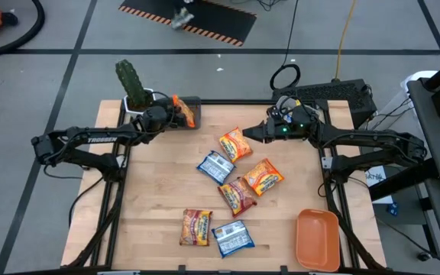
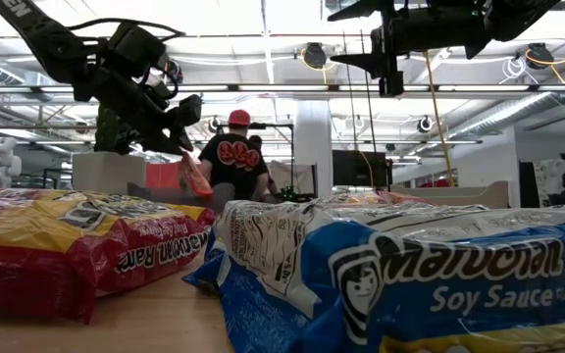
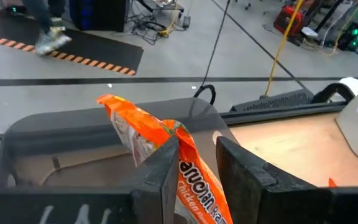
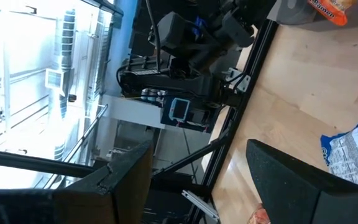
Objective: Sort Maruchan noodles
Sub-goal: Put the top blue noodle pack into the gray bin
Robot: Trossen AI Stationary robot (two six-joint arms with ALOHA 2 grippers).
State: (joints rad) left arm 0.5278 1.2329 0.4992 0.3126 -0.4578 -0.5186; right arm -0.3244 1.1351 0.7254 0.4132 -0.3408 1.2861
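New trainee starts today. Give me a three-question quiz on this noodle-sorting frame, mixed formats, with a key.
1. True or false: the left gripper has an orange Maruchan packet between its fingers over the grey bin.
2. Multiple choice: where is the orange tray? A) centre of the table B) the table's near right corner C) beside the grey bin.
3. How many noodle packets lie on the wooden table in the high view?

Key
1. True. The left wrist view shows the packet between the fingers, above the bin.
2. B.
3. Six: two orange, two blue-white, two dark red. The right gripper hangs open above the table's far side, holding nothing.
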